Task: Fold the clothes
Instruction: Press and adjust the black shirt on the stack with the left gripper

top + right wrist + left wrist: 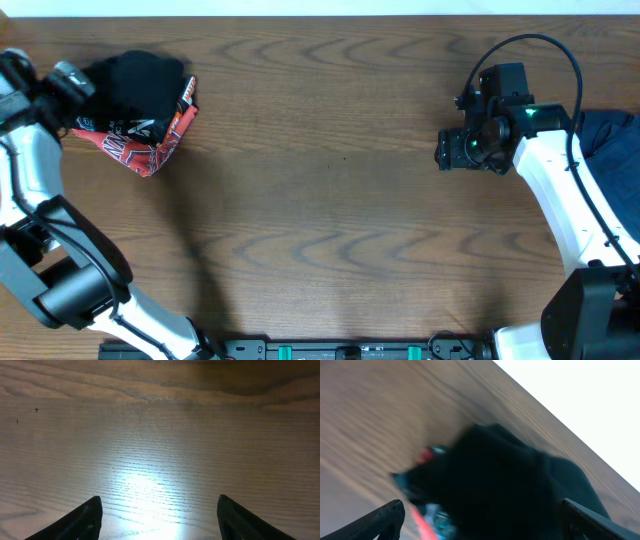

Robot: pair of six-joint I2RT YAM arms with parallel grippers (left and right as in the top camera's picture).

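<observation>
The clothes lie in a small pile at the far left: a black shirt (135, 82) bunched on top of a red-black printed garment (150, 142). My left gripper (88, 85) is at the pile's left edge. In the blurred left wrist view it (485, 527) is open, its fingers (385, 519) wide apart on either side of the black shirt (510, 480), with the red print (422, 520) showing below. A dark blue garment (610, 135) lies at the right edge. My right gripper (450, 150) hangs open over bare wood (160, 520), holding nothing.
The brown wooden table (330, 200) stretches between the two arms. Its far edge runs along the top of the overhead view, close behind the pile. The right arm's white link (565, 200) lies across part of the dark blue garment.
</observation>
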